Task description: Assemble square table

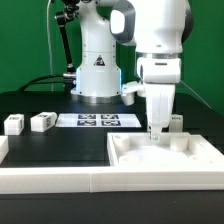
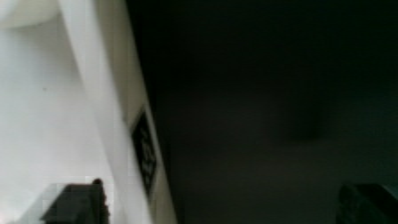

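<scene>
**GRIPPER RELEASED OVER SQUARE TABLETOP**

Nearest the exterior camera, the white border wall (image 1: 50, 180) runs in front of the square tabletop (image 1: 190, 152). The tabletop lies flat directly behind that wall. The gripper (image 1: 158, 128) hangs over the tabletop's far edge. Its fingers (image 2: 71, 203) are spread wide, and the tabletop's tagged rim (image 2: 143, 140) passes between them, beside one finger. One leg (image 1: 177, 122) stands just behind the tabletop. Beyond the tabletop toward the exterior view's left lie the marker board (image 1: 97, 120), a second leg (image 1: 42, 121) and a third leg (image 1: 13, 124).

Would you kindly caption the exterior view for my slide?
Open gripper above the tabletop; two loose legs beside the marker board.
</scene>
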{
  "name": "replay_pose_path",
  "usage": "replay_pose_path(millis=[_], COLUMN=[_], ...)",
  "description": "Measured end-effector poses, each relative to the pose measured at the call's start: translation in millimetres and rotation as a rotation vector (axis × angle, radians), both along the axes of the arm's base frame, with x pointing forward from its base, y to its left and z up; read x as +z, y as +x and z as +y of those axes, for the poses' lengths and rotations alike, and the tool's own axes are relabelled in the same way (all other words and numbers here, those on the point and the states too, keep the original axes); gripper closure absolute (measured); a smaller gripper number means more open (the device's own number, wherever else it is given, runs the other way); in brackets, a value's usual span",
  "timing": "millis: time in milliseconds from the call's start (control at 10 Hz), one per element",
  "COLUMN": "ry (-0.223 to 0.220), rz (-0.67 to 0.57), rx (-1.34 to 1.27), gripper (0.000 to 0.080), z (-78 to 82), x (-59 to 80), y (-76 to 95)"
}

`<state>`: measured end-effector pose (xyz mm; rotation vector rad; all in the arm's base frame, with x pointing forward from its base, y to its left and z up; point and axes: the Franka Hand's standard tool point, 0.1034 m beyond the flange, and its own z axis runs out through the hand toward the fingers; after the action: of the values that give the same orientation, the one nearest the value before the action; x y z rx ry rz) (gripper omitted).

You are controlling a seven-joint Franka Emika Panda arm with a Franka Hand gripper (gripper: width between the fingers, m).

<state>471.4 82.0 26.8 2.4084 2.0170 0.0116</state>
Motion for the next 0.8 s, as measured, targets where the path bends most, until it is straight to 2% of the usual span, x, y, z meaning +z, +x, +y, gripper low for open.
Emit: replay_pose_path(millis=[200, 300, 400, 800], ry=[-0.007, -0.009, -0.011, -0.011], rz=[-0.026, -0.034, -0.036, -0.027], rx=[-0.017, -0.016, -0.016, -0.019], gripper=[0.0151, 0.0151, 0.0151, 0.0151], z=[-0.7, -1.6, -2.7, -6.8], x=[21.5, 28.1, 30.9, 27.6], y=[-7.7, -9.9, -11.7, -14.9])
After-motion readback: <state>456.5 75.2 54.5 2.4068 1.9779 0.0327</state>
